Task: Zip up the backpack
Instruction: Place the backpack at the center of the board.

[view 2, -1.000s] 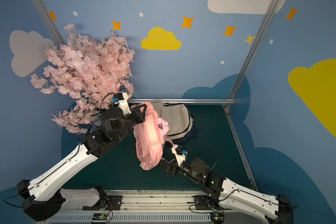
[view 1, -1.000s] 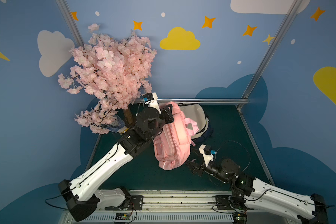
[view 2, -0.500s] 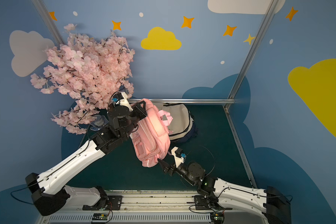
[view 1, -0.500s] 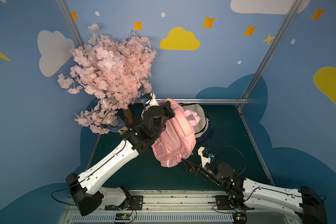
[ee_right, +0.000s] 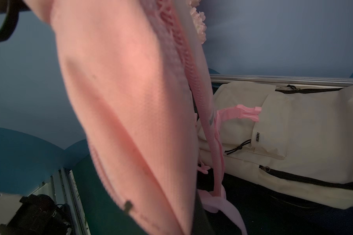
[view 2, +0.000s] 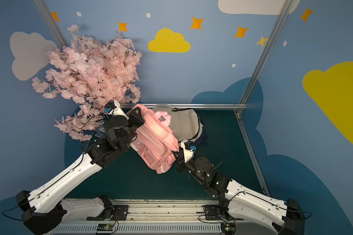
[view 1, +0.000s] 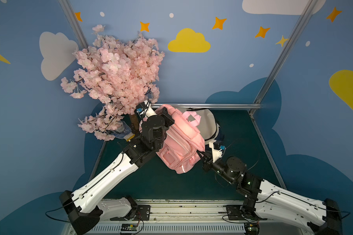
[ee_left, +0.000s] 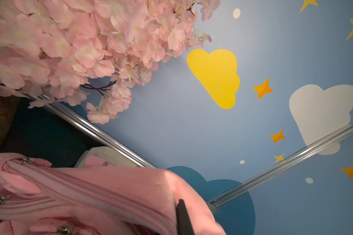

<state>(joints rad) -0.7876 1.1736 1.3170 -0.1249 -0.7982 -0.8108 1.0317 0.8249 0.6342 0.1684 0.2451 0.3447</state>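
Standing at the far left corner of the desk (view 1: pixel 161 183), an artificial cherry blossom tree (view 1: pixel 114 71) is seen in both top views, and a plastic bottle (view 1: pixel 120 130) lies at its foot. Just beside the tree, the left claw (view 1: pixel 163 114) is closed tight on the upper end of the pink backpack (view 1: pixel 181 140). A black finger (ee_left: pixel 182 219) is pressed against the fabric in the left wrist view. The pink backpack is held slantwise between the two arms, over the middle of the desk, with its front pockets shown in both top views. A run of zipper (ee_left: pixel 90 183) is seen along its edge in the left wrist view, with metal pulls near one end. Behind it, a cream backpack (view 1: pixel 207 124) is laid flat on the desk against the rear rail (view 1: pixel 212 105), partly covered by the pink one. A pink buckle (ee_right: pixel 247 114) is hung in front of the cream backpack. At the lower right end of the pink backpack, the right claw (view 1: pixel 200 155) is drawn fully shut, seemingly on the fabric edge by the zipper; the pinch itself is blurred in the right wrist view.
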